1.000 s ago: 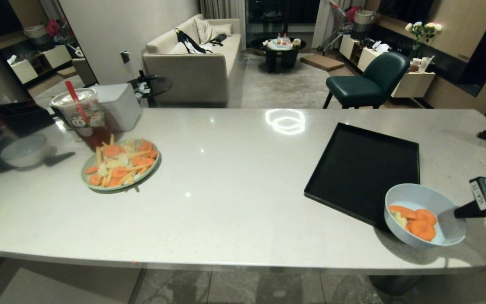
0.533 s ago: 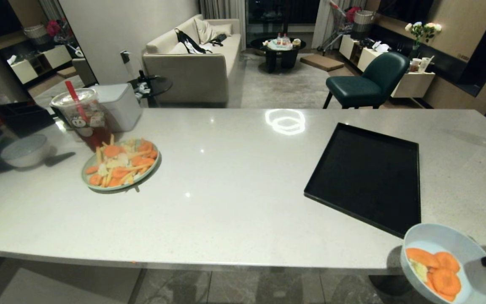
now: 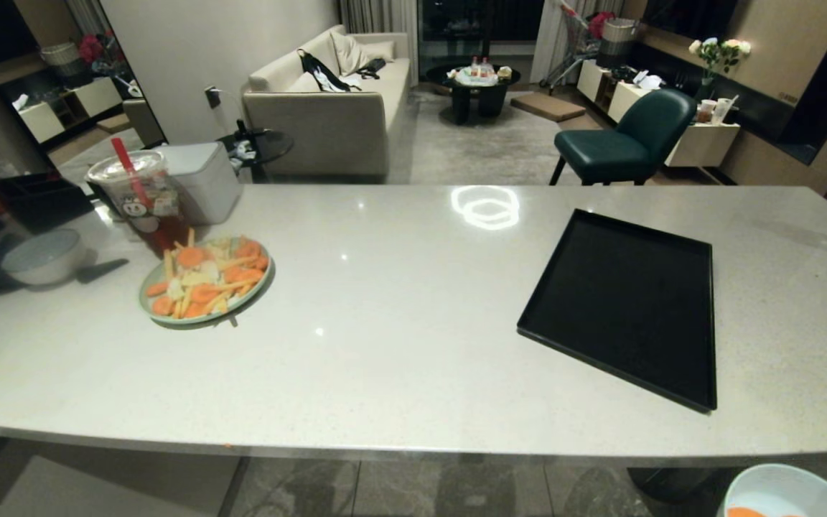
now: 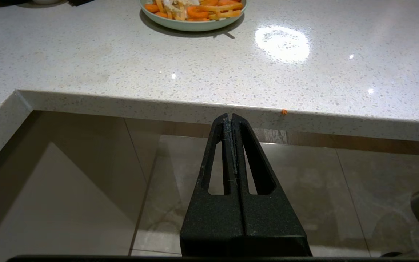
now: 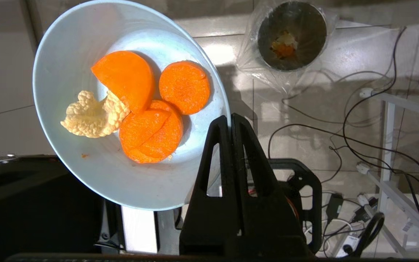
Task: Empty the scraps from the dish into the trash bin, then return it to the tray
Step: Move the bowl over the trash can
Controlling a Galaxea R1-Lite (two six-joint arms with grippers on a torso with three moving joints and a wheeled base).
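The right gripper (image 5: 231, 120) is holding the dish (image 5: 122, 109) off the tabletop (image 3: 399, 316), its fingers (image 5: 215, 145) clenched on the rim, with the scraps (image 5: 147, 109) inside; the trash bin (image 5: 291, 36) is standing on the floor below, well apart from the dish. The pinch looks thin, so tipping may be risking a slip, and pouring before the dish is over the bin would likely be scattering scraps onto the floor. The left gripper (image 4: 231, 123) is hanging idle below the tabletop edge, fingers pressed together on nothing.

The dish (image 5: 86, 47) looks smooth, glossy glazed ceramic. Beside it, the trash bin (image 5: 291, 36) seems shiny metal, lined with crinkled clear plastic. The tray (image 3: 622, 301) is matt black; the countertop (image 3: 399, 316) polished speckled stone.
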